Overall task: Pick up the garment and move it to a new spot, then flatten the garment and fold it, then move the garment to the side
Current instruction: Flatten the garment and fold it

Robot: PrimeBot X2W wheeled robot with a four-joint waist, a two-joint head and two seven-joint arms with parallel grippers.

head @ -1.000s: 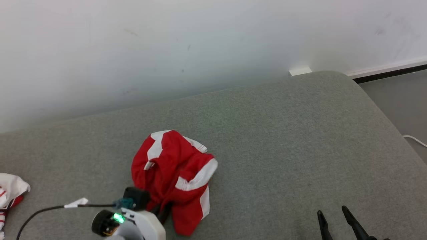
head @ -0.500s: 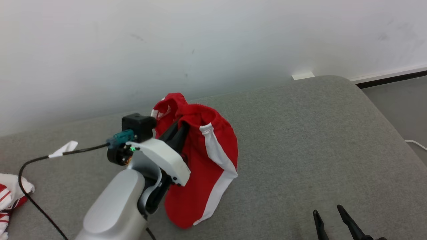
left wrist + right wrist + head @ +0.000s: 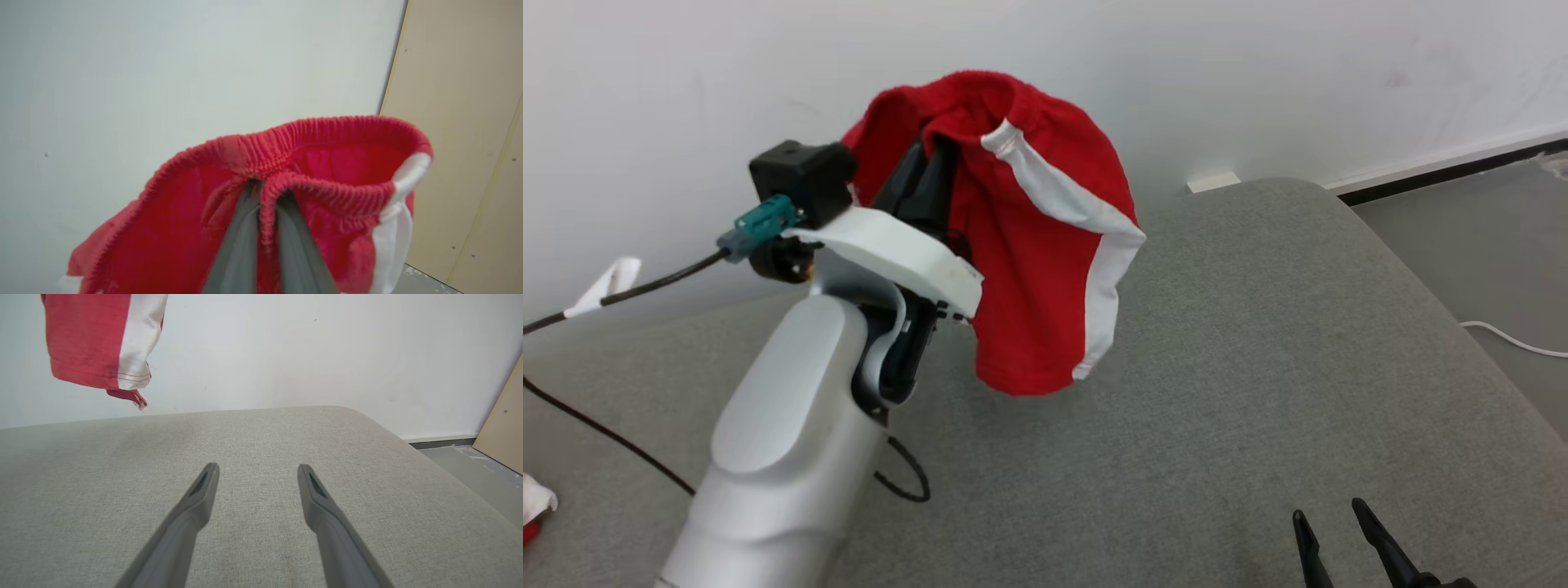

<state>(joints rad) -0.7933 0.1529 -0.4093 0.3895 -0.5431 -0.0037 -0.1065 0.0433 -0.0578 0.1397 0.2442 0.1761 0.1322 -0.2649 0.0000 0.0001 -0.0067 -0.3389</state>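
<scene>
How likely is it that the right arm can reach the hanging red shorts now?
Probably yes: the right gripper is open over the grey cushion, and the shorts dangle clear of it from the shut left gripper, nothing between them.

One garment (image 3: 1045, 269) above one cushion (image 3: 1258, 367). Two grippers: left gripper (image 3: 267, 196), right gripper (image 3: 258, 467). Two cables: black cable (image 3: 674, 272) on the cushion, white cable (image 3: 1511, 343) right of it. One cloth (image 3: 535, 500) at its left edge.
</scene>
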